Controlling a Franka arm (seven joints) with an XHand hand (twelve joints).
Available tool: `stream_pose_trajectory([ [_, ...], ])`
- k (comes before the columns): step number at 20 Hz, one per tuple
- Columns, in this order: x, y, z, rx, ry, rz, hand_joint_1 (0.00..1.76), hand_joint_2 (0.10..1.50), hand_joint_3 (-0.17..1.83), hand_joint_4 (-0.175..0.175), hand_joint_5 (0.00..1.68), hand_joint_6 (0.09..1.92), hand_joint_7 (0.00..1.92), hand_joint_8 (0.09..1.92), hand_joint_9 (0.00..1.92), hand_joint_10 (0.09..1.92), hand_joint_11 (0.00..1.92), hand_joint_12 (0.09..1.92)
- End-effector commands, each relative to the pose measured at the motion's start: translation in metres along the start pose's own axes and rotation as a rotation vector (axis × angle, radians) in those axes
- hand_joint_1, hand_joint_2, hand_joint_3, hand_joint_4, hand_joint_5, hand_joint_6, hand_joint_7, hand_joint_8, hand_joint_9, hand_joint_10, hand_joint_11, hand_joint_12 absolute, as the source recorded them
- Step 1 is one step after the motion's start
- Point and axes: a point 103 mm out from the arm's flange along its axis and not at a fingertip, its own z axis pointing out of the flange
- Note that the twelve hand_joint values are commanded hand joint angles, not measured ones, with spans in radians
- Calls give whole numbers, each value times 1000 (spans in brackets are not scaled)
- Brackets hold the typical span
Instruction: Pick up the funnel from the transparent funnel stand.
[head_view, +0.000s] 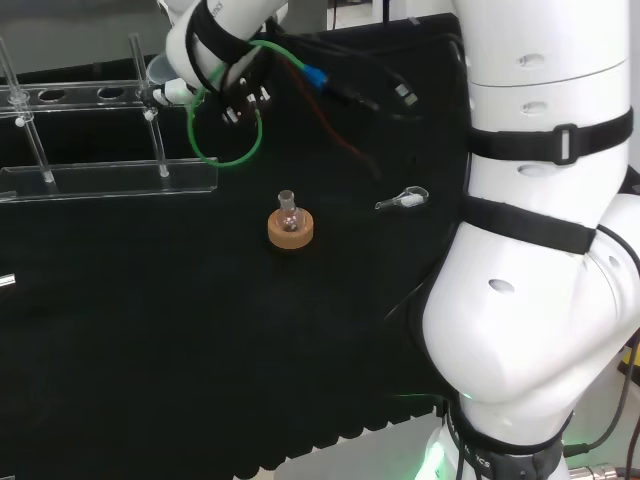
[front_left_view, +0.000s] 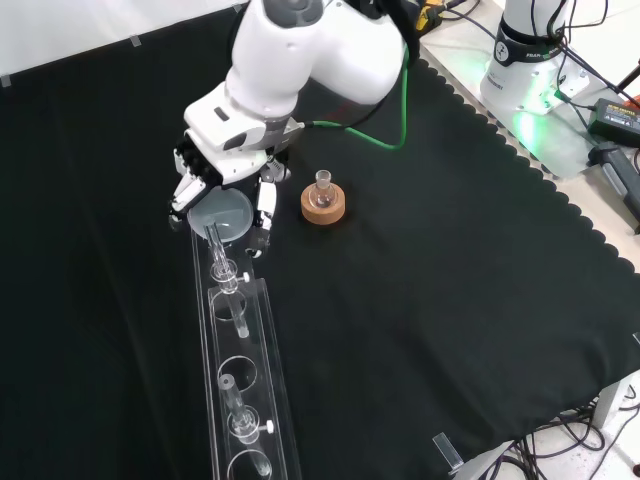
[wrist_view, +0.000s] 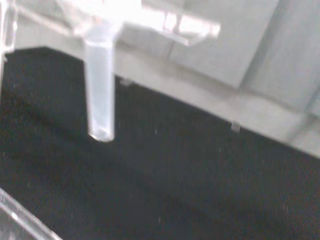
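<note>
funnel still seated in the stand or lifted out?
Cannot tell for sure. In the front view the funnel sits at the end of the stand, with the hand and its fingers around the bowl.

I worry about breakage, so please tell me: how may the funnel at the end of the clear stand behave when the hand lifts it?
The funnel looks thin and translucent, so probably light but easy to crack. Its smooth wall may slip between the fingers. Its stem hangs long and narrow under the funnel stand, so tilting during lifting could catch it.
</note>
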Motion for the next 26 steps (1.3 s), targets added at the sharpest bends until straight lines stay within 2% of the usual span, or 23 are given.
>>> stream_pose_trajectory([
  [1,-12,-3,-29,-178,10,-16,1203,432,876,-42,1584,214,1829,861,1920,1039,1920,1168],
  [2,-16,-3,-34,-198,15,-25,1215,413,908,-96,1611,167,1836,844,1920,1034,1920,1173],
  [3,-19,-3,-39,-215,20,-23,1222,403,924,-133,1626,139,1840,836,1920,1030,1920,1176],
  [4,-20,-2,-44,-232,29,-19,1226,399,932,-155,1634,125,1841,831,1920,1028,1920,1178],
  [6,-22,-1,-51,-263,56,-5,1229,396,937,-171,1640,114,1843,828,1920,1026,1920,1181],
  [9,-26,-2,-62,-306,135,32,1231,395,938,-175,1642,109,1852,830,1920,1027,1920,1188],
  [11,-34,-3,-76,-322,222,85,1232,395,939,-175,1643,107,1862,830,1920,1028,1920,1197],
  [13,-50,-5,-101,-327,296,122,1233,393,942,-175,1646,103,1867,826,1920,1024,1920,1206],
  [15,-69,-10,-133,-314,331,127,1235,390,945,-175,1648,101,1868,823,1920,1018,1920,1210],
  [17,-83,-18,-158,-299,331,117,1236,387,951,-175,1651,98,1869,820,1920,1014,1920,1203],
  [19,-96,-28,-183,-303,333,140,1236,385,953,-175,1652,97,1870,818,1920,1012,1920,1198],
  [21,-117,-48,-211,-302,321,196,1237,382,958,-175,1654,95,1871,816,1920,1005,1920,1182],
  [26,-127,-72,-231,-218,246,266,1238,376,966,-175,1658,93,1866,813,1920,997,1920,1161],
])
